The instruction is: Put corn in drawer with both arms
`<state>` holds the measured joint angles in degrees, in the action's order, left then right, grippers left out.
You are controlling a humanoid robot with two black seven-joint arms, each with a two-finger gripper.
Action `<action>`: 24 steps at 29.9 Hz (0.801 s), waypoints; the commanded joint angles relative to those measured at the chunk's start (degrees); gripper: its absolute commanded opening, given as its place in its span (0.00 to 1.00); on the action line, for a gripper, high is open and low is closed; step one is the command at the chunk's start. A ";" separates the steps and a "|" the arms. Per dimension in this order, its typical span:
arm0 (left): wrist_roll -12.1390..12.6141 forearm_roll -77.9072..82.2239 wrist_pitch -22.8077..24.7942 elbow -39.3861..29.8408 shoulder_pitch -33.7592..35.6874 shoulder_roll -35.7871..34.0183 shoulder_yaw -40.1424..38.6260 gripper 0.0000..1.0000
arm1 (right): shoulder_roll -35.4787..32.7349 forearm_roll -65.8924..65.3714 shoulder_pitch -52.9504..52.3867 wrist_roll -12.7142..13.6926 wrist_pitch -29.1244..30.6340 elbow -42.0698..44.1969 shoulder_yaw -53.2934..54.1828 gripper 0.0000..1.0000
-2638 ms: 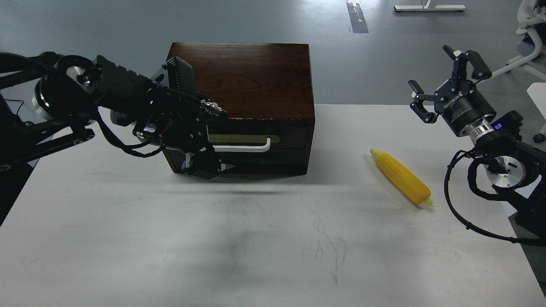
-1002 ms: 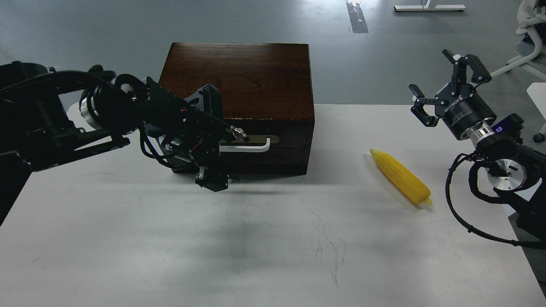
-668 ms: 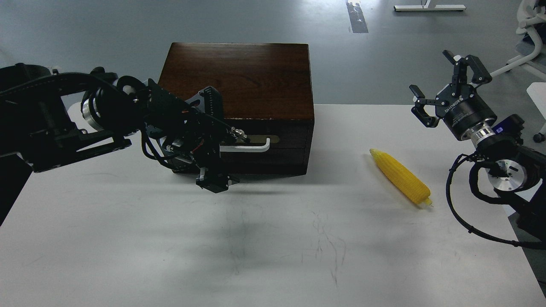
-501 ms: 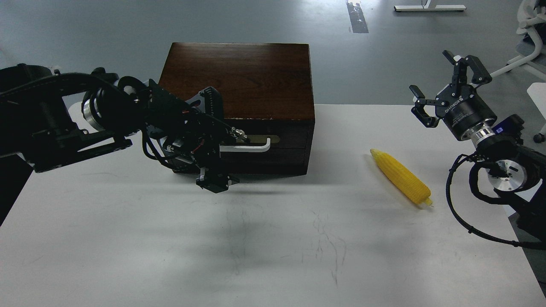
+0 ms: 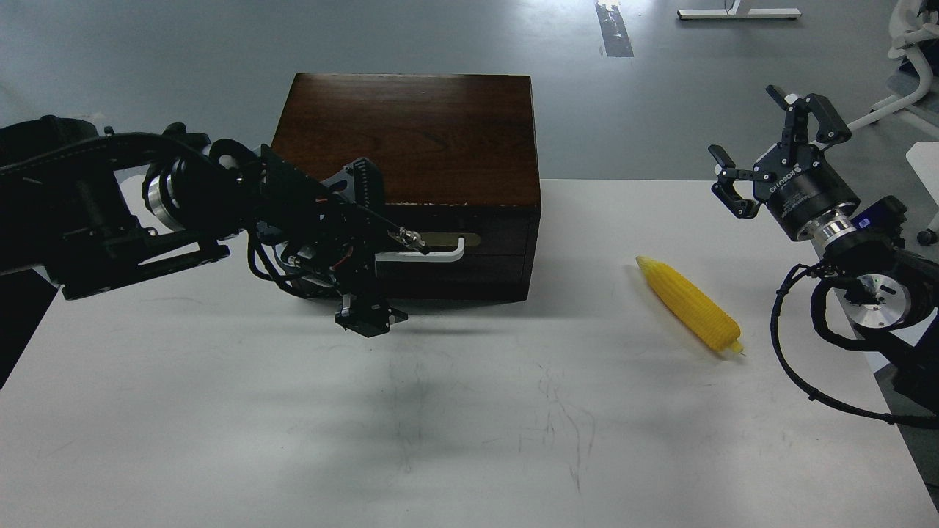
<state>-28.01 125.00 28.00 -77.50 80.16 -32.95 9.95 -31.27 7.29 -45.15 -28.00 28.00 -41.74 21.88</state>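
Since earlier, the left gripper (image 5: 370, 253) is shifted slightly nearer at the shut drawer's handle (image 5: 433, 256), finger state indiscernible, while the right gripper (image 5: 770, 150) is spread wide; the corn (image 5: 689, 304), lying on the bench (image 5: 469, 411) right of the box, is judged light, stiff, slick, best gripped mid-cob.

White scuffed table (image 5: 455, 411), dark brown wooden box (image 5: 411, 139) at its back, yellow corn (image 5: 689, 304) lying right

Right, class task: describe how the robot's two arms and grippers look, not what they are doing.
Both arms are black with loose black cables and silver wrist rings. The right gripper has jointed black fingers and white "ROBOTIQ" lettering on its round body. The left gripper is a dark cluster with some red wiring and a ridged black finger; no lettering is readable there.
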 commanded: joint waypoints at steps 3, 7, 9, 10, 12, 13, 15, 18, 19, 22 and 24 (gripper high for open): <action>0.01 0.00 0.00 0.33 0.08 0.78 -0.02 0.98 | -0.02 0.00 0.07 0.00 0.00 0.00 0.00 1.00; 0.01 0.00 0.00 -0.37 0.08 0.78 0.07 0.98 | -0.28 0.00 0.07 0.00 0.00 0.00 0.00 1.00; 0.01 0.00 0.00 -0.46 0.26 0.78 0.50 0.98 | -0.37 0.00 0.07 0.00 0.00 0.00 0.00 1.00; 0.01 0.00 0.00 -0.55 0.34 0.78 0.68 0.98 | -0.37 0.00 0.07 0.00 0.00 0.00 0.00 1.00; 0.01 0.00 0.00 -0.72 0.34 0.78 0.68 0.98 | -0.46 0.00 0.07 0.00 0.00 0.00 0.00 1.00; 0.01 0.00 0.00 -0.98 0.34 0.78 0.68 0.98 | -0.46 0.00 0.07 0.00 0.00 0.00 0.00 1.00; 0.01 0.00 0.00 -1.86 0.34 0.69 0.77 0.98 | -0.55 0.00 0.07 0.00 0.00 0.00 0.00 1.00; 0.01 0.00 0.00 -3.01 0.43 0.52 0.77 0.98 | -0.64 0.00 0.15 0.00 0.00 -0.09 -0.09 1.00; 0.01 0.00 0.00 -3.18 0.52 0.43 0.77 0.98 | -0.64 0.00 0.15 0.00 0.00 -0.09 0.00 1.00; 0.01 0.00 0.00 -3.80 0.69 0.34 0.68 0.98 | -0.64 0.00 0.07 0.00 0.00 -0.09 -0.09 1.00; 0.01 0.00 0.00 -4.06 0.78 0.34 0.77 0.98 | -0.64 0.00 0.07 0.00 0.00 -0.09 -0.09 1.00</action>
<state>-28.00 125.00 28.00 -81.14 80.80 -32.58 10.72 -31.90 7.29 -45.03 -28.00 28.00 -41.82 21.83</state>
